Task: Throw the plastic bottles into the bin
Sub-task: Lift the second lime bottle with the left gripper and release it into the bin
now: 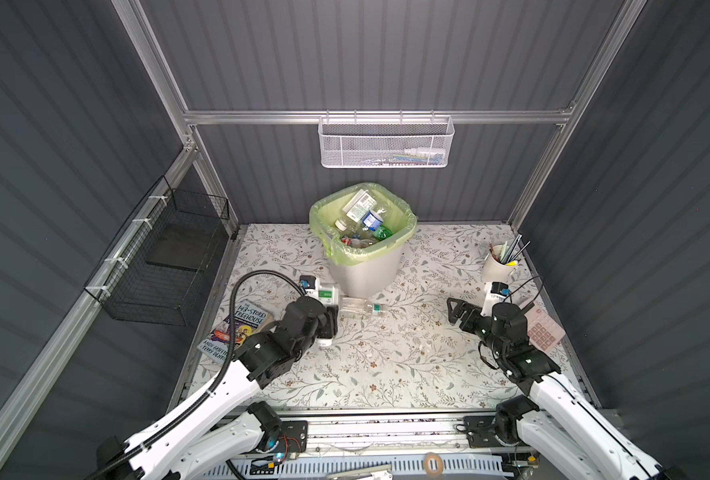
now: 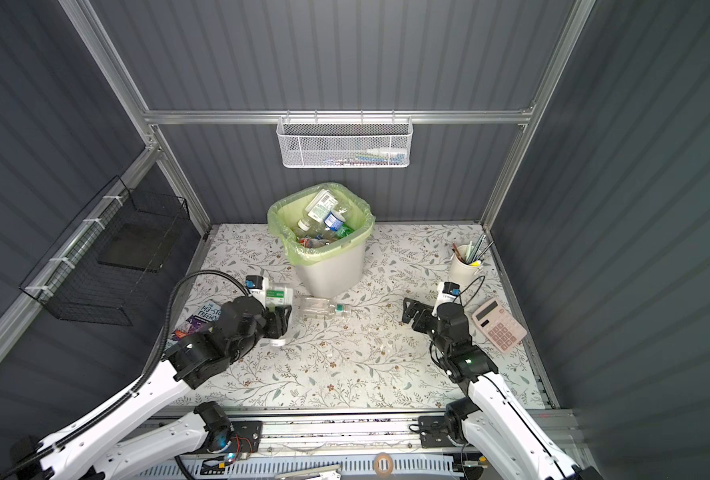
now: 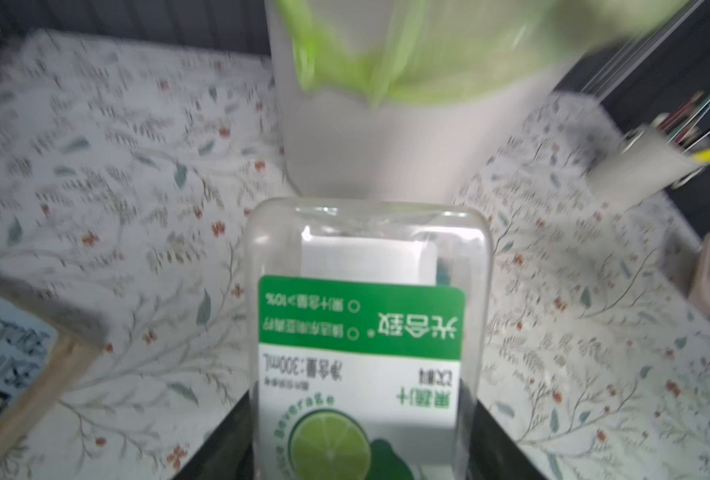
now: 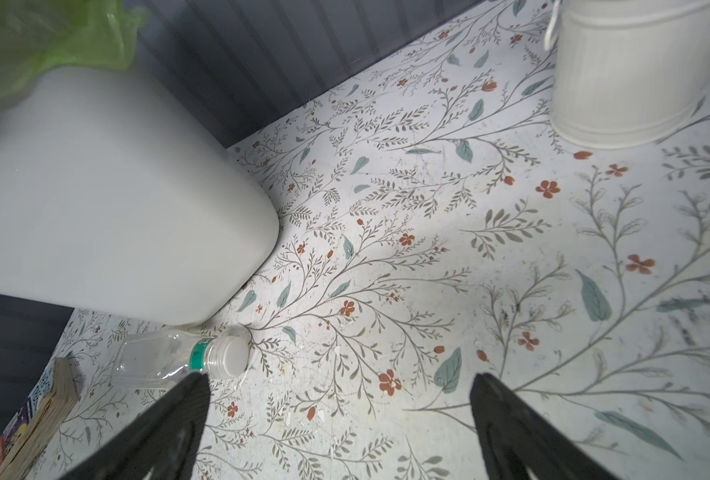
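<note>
The left jaws pinch the lime-label bottle [image 3: 370, 332] across its body, base pointing at the bin [image 1: 361, 274], which stands at 12 o'clock on the tabletop [image 1: 386, 365]; the held bottle is near the bin's 7 o'clock, placed for a lift over the rim; several bottles [image 1: 363, 224] already lie inside; a clear bottle [image 4: 174, 361] lies on its side just beside the bin's base at 6 o'clock, likely next; the right jaws hang spread and empty at 3 o'clock, probably keeping clear.

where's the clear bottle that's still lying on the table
In both top views the clear bottle lies on its side just in front of the bin, next to the lime-label bottle in the left gripper.
</note>
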Tool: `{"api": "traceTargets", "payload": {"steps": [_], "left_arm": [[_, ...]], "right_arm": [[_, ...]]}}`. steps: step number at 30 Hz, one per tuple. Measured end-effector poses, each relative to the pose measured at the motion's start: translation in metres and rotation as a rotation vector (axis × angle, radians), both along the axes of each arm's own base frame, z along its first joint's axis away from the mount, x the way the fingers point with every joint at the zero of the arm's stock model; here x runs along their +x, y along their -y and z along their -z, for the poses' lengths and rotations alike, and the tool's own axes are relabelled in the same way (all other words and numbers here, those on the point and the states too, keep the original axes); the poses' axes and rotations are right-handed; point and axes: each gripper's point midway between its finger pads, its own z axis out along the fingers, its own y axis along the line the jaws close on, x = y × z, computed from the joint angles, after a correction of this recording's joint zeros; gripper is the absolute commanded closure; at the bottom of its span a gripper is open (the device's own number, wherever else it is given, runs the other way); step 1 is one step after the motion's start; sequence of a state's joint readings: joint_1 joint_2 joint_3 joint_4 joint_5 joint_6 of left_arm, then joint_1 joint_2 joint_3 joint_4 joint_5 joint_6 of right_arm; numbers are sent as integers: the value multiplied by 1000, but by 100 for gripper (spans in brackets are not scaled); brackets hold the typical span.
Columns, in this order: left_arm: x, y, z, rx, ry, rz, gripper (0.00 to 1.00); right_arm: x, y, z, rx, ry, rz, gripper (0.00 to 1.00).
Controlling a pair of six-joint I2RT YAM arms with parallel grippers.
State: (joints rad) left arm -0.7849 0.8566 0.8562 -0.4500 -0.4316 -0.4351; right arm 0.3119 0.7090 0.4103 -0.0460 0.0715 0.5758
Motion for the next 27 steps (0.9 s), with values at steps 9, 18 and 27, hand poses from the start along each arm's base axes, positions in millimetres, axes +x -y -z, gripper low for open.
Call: {"api": "traceTargets", "payload": {"steps": [9, 18, 27], "left_arm": [[48, 33, -184, -27, 459, 24, 44], [183, 104, -177, -10, 294, 72, 4], [137, 80, -187, -61, 281, 101, 0]], "right_arm": [[-9, 13, -13, 0, 57, 48, 1], [-10, 7, 4, -30, -22, -1, 1], [-13, 7, -1, -30, -13, -12, 1]]}}
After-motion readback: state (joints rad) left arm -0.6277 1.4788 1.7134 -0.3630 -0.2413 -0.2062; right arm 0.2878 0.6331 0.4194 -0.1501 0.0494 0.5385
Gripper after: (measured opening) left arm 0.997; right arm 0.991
